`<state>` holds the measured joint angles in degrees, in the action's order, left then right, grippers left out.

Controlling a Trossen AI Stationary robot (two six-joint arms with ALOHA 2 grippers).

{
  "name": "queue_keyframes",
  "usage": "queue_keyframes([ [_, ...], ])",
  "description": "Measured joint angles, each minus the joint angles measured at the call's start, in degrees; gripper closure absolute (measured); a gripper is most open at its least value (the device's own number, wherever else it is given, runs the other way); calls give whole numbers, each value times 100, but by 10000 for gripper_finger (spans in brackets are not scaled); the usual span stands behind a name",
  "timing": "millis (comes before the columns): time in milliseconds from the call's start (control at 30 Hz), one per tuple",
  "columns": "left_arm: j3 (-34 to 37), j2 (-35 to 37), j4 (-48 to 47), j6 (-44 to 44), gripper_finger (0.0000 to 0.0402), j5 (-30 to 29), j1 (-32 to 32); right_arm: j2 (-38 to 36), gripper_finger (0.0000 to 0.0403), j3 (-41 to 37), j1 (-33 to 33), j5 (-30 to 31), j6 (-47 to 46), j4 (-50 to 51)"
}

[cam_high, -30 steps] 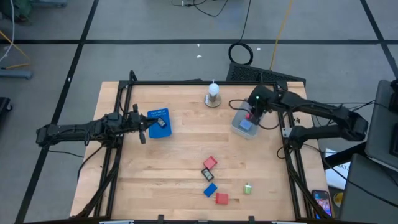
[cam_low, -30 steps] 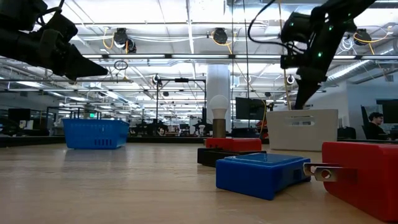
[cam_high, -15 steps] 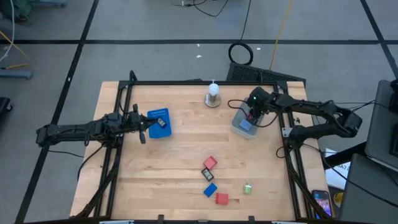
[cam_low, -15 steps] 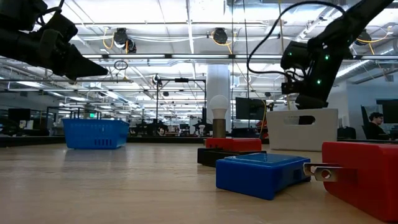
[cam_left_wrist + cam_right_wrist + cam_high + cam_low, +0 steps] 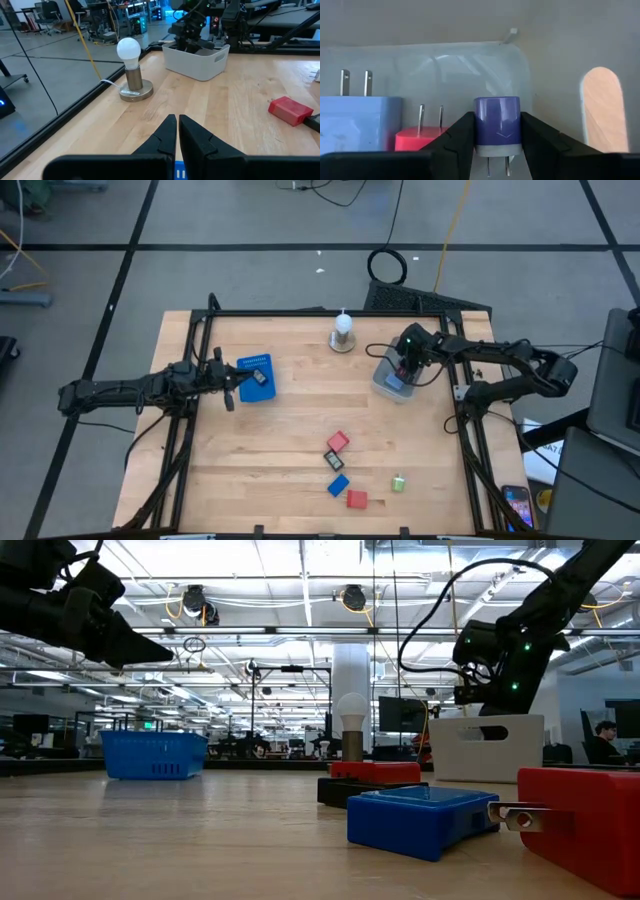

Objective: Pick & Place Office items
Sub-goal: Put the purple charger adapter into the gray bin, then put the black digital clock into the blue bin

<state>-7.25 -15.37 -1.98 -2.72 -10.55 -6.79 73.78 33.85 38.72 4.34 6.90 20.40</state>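
A small purple plug block (image 5: 497, 122) sat clamped between the two dark fingers of the right pincer (image 5: 497, 131), its prongs pointing down, inside the pale grey tub (image 5: 383, 383) at the far right of the worktop (image 5: 300, 420). Beside it in the tub lay a pale blue plug (image 5: 360, 122) and a red plug (image 5: 420, 140). Nearer the front edge, well apart from the tub, lay a loose group: a red block (image 5: 338, 441), a black piece (image 5: 334, 459), a blue block (image 5: 338, 485), another red block (image 5: 356, 499) and a small green piece (image 5: 398, 482). A bulb on a round base (image 5: 343, 332) stood by the far edge. The left pincer (image 5: 177, 131) hovered with its fingers together above the flat blue box (image 5: 256, 377).
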Motion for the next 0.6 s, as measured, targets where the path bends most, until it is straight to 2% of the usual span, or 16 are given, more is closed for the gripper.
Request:
queue_keyframes([
  [200, 0, 1, 0, 0, 378, 1, 0, -18, 177, -26, -2, -13, -5, -144],
  [300, 0, 0, 0, -2, 378, 1, 1, -104, 141, -25, -4, -11, -8, -149],
  [433, 0, 1, 0, -1, 378, 1, 1, -422, 120, -25, -57, -3, -16, -173],
  [600, 0, -1, 0, 0, 378, 1, 2, -1252, 123, -21, -253, -11, -17, -176],
])
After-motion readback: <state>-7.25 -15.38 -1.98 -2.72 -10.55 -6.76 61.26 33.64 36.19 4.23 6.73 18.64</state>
